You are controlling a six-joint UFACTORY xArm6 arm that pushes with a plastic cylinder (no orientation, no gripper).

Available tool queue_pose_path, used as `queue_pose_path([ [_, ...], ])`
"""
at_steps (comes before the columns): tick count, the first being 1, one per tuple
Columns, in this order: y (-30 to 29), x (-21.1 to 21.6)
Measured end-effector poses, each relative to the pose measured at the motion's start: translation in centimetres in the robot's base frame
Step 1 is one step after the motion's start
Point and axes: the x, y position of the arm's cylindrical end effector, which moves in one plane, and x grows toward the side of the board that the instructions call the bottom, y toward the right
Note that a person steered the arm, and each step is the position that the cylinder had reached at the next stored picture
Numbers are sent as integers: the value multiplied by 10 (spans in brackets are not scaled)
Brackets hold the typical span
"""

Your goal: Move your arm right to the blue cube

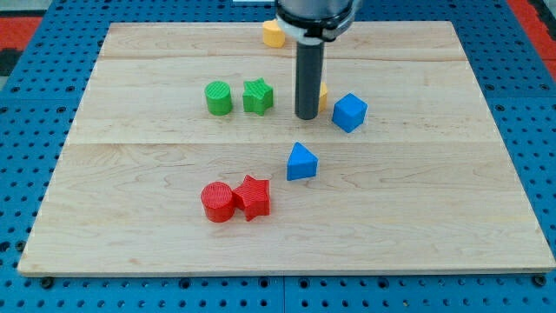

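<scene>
The blue cube [349, 112] sits on the wooden board [417, 191], right of the middle. My tip [307, 116] rests on the board just to the cube's left, a small gap apart. A yellow block [323, 96] is mostly hidden behind the rod, between the rod and the blue cube. A blue triangular block [301, 163] lies below the tip.
A green cylinder [218, 98] and a green star [257, 96] stand left of the tip. A red cylinder [218, 202] and a red star [254, 196] touch at the lower middle. A yellow block [274, 34] sits at the board's top edge.
</scene>
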Motion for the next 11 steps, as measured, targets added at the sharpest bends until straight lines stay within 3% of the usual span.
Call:
queue_pose_path([
  [2,14,-55],
  [3,72,-69],
  [5,-37,-132],
  [6,-16,-116],
  [8,88,-104],
  [11,90,-105],
])
